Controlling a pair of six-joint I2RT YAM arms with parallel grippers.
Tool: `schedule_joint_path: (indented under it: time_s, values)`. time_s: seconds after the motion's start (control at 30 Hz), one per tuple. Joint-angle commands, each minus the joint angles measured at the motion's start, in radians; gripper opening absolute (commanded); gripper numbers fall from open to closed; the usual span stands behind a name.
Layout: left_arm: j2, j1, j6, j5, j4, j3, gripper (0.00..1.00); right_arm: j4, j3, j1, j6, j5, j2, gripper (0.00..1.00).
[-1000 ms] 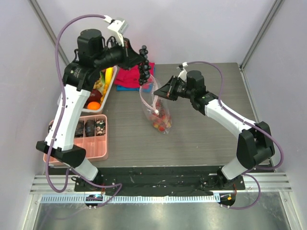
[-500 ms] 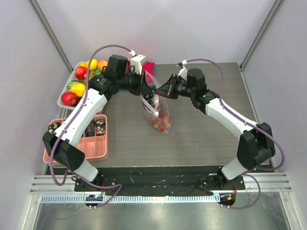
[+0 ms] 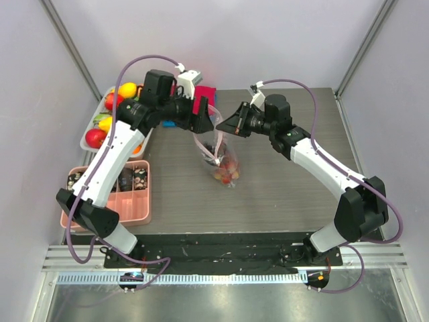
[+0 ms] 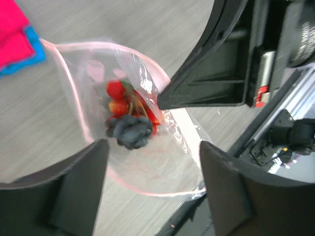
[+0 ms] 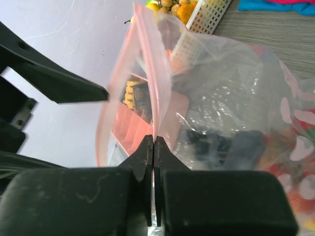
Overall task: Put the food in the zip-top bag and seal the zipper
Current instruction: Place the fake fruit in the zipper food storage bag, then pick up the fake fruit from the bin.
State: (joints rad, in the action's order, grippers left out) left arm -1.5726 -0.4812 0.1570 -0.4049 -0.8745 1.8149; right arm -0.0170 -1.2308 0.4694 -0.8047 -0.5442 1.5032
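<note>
The clear zip-top bag stands mid-table with its mouth held wide. My right gripper is shut on the bag's rim, pinching the pink zipper between its fingertips. My left gripper hovers open just above the mouth, with nothing between its fingers. Down inside the bag lies a dark grape bunch on top of red and orange food. The zipper curves round the open mouth. From the right wrist, the grapes show through the plastic.
A white basket with red, yellow and orange fruit stands at the back left. A pink compartment tray sits in front of it. A red cloth on a blue one lies behind the bag.
My left gripper came down from high at the back with the dark grape bunch, reached the bag's mouth and opened. The grapes now lie inside the bag. The right gripper kept its hold.
</note>
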Motion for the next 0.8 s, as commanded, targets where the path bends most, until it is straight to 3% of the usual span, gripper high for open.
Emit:
schedule_joint_path:
  time_s: [0.0, 0.13, 0.23, 0.4, 0.6, 0.77]
  values:
    - [0.016, 0.036, 0.009, 0.023, 0.012, 0.119, 0.83, -0.005, -0.032, 0.003, 0.041, 0.001, -0.044, 0.01]
    - [0.031, 0.151, 0.050, 0.006, 0.060, 0.170, 0.85, -0.001, -0.024, 0.003, 0.047, 0.001, -0.044, 0.01]
    - [0.045, 0.301, 0.053, -0.012, 0.118, 0.127, 0.83, 0.002, -0.022, 0.003, 0.049, -0.002, -0.040, 0.01]
    - [0.010, 0.524, -0.025, -0.018, 0.108, 0.092, 0.82, 0.005, -0.024, 0.005, 0.058, -0.005, -0.038, 0.01]
    - [-0.079, 0.680, -0.097, 0.012, 0.098, 0.077, 0.79, 0.006, -0.013, 0.003, 0.059, -0.008, -0.028, 0.01]
    - [-0.208, 0.817, -0.233, -0.044, -0.030, 0.178, 0.80, 0.011, -0.007, 0.005, 0.068, -0.011, -0.028, 0.01]
